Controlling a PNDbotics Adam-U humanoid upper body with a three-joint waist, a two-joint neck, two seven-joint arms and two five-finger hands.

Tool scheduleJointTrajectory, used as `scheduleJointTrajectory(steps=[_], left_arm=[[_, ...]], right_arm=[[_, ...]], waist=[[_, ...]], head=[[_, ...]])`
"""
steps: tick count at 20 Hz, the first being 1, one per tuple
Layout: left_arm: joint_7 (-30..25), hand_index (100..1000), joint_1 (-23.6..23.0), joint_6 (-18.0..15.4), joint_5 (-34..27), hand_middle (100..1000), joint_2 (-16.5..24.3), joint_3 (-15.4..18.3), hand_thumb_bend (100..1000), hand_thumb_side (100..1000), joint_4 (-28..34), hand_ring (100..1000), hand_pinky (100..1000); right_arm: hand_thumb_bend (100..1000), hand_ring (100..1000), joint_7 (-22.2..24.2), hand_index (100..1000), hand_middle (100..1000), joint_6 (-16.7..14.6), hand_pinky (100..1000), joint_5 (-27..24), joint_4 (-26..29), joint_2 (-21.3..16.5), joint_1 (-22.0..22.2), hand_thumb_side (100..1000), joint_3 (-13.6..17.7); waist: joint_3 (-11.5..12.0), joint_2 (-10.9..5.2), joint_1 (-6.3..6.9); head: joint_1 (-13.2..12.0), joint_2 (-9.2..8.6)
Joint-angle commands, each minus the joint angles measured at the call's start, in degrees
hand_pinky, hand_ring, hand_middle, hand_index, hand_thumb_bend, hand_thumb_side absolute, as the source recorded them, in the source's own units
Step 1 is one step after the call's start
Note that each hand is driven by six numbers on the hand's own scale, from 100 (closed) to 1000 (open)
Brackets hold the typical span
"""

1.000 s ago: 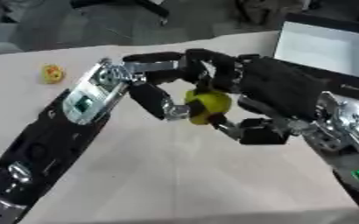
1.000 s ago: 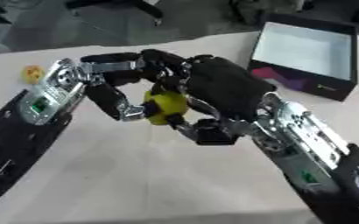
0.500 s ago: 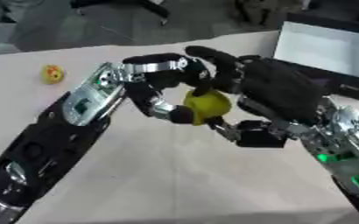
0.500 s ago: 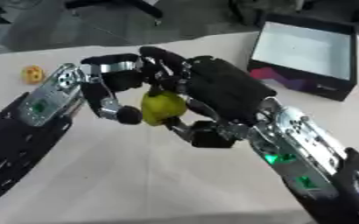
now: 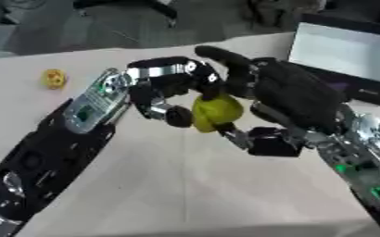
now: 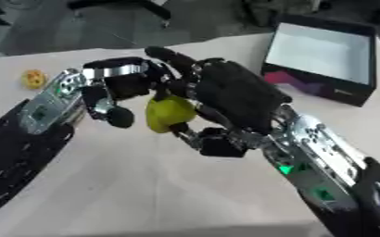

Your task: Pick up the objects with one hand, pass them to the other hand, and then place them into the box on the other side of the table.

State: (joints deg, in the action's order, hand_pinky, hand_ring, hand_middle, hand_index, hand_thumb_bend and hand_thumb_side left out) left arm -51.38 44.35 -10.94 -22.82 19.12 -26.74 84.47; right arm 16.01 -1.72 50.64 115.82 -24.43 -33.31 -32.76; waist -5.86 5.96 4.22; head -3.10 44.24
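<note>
I have both hands meeting over the middle of the counter (image 5: pixel 169 185), with the yellow-green fruit (image 5: pixel 216 112) caught between them, lifted clear of the surface; the left hand (image 5: pixel 167 88) comes in from about eight o'clock, its fingers (image 5: pixel 174 114) curled narrow around the left side of the fruit, one rounded fingertip pressed against it at nine o'clock; the right hand (image 6: pixel 230 92) comes in from about four o'clock and wraps the fruit from the other side, its dark palm covering the fruit's right and upper part, long fingers arched over the top toward eleven o'clock and the thumb hooked under at five o'clock; so the fruit is touched by both hands at once, but the right one bears it; the fruit itself looks pear-shaped, narrower at the top, upright or slightly tilted.

The box (image 6: pixel 321 48) sits at the counter's far right, at about two o'clock from the hands and well apart from them; it is black-walled with a pale inside, its open face toward me, and a patch of pink and purple print shows on its near side; on the opposite side, at about ten o'clock from the hands and also well apart, a small yellow object (image 5: pixel 53 78) lies on the counter near the far left edge; I can make out only its colour and a roundish shape.
</note>
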Motion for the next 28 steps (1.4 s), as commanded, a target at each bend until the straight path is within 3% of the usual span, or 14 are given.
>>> scheduleJointTrajectory(steps=[1,6,12,13,24,28], left_arm=[[-0.6,730,1.0,1.4,-1.8,557,-0.9,1.7,557,730,0.7,572,727],[-0.6,722,1.1,3.7,-0.5,555,-1.2,4.7,407,857,-2.7,571,718],[-0.6,720,1.1,3.9,3.2,556,-1.0,9.2,301,906,-8.3,572,715],[-0.6,719,1.2,3.8,3.8,556,-1.0,10.0,327,881,-9.3,573,715],[-0.6,718,1.7,1.4,8.6,560,-0.5,14.6,272,860,-15.7,578,714],[-0.6,720,0.7,-2.0,8.8,560,3.6,15.9,218,826,-14.4,575,710]], right_arm=[[100,599,-0.5,208,1000,0.3,615,0.8,-1.2,-1.0,-0.6,100,1.6],[100,591,-0.6,200,1000,0.2,604,0.4,-1.2,-1.0,-0.4,100,1.7],[100,584,-1.3,196,1000,0.0,600,-0.3,-1.2,-1.0,-0.2,100,1.8],[100,584,-1.4,196,1000,0.0,599,-0.3,-1.2,-1.0,-0.1,100,1.8],[100,588,-3.0,199,1000,-0.4,607,0.4,-1.2,-1.2,0.2,100,2.2],[100,595,-3.3,204,1000,1.6,621,1.8,-1.2,-4.3,1.2,100,4.4]], waist=[[0.1,-0.81,-0.28],[0.2,-0.78,-0.34],[0.3,-0.84,-0.45],[0.3,-0.84,-0.47],[0.5,-0.82,-0.69],[0.7,-0.98,-0.65]], head=[[0.2,-0.12],[0.1,-0.12],[0.4,-0.12],[0.4,-0.12],[0.7,-0.12],[1.9,-0.12]])
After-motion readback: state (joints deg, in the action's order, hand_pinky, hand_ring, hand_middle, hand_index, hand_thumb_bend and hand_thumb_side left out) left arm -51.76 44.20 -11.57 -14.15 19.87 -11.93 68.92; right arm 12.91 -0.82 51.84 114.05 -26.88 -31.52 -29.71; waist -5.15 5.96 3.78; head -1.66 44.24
